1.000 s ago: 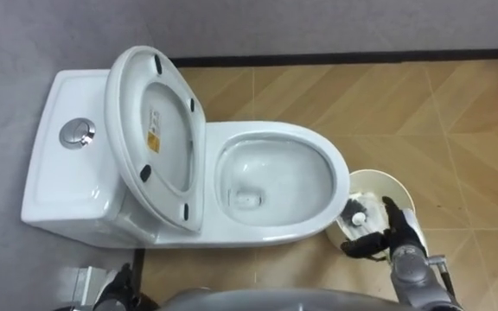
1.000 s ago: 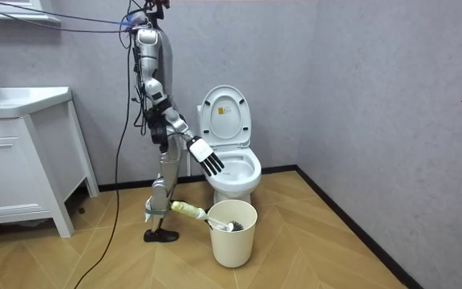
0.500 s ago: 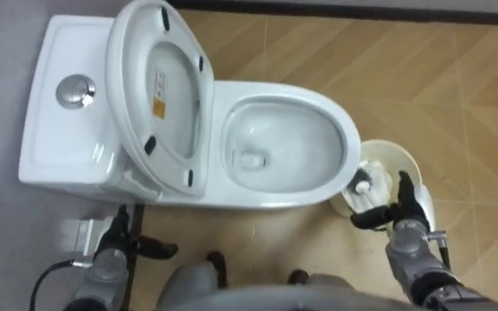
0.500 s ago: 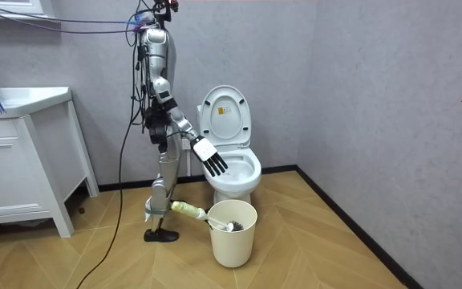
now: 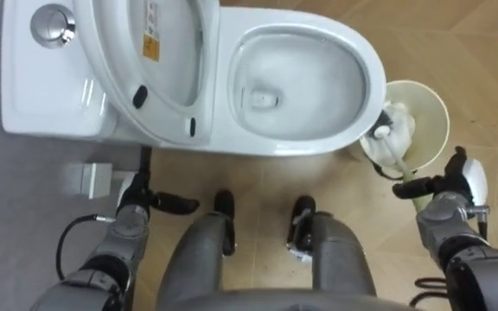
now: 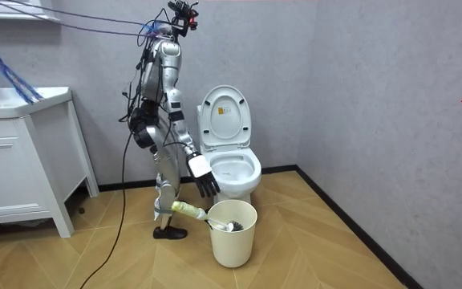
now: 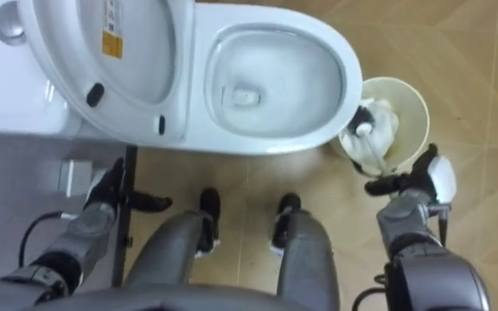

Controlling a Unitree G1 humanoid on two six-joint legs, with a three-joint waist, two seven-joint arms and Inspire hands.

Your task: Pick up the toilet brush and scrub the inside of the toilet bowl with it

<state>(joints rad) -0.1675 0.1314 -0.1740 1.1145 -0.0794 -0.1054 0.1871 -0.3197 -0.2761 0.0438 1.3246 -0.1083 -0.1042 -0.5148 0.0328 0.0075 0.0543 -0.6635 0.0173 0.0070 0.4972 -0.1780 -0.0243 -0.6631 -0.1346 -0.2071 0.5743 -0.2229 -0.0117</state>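
Right hand (image 5: 450, 188): we find it low at the robot's right side, fingers (image 5: 415, 185) straight and spread, with nothing in its hold. Just ahead of the fingertips stands the pale bin (image 5: 437, 108). The toilet brush (image 5: 387, 142) lies in it, its handle leaning out over the rim toward the hand. We cannot tell whether the fingertips touch the handle.

Beyond the bin from this hand, just beside it, is the toilet (image 5: 232, 142), its seat (image 5: 128, 60) raised against the cistern (image 5: 33, 78).

Left hand (image 5: 138, 210): it sits well apart from the right one, near the foot of the toilet below the cistern, fingers loosely extended and empty.

In the room view the robot stands at the toilet's side with the bin by its feet.
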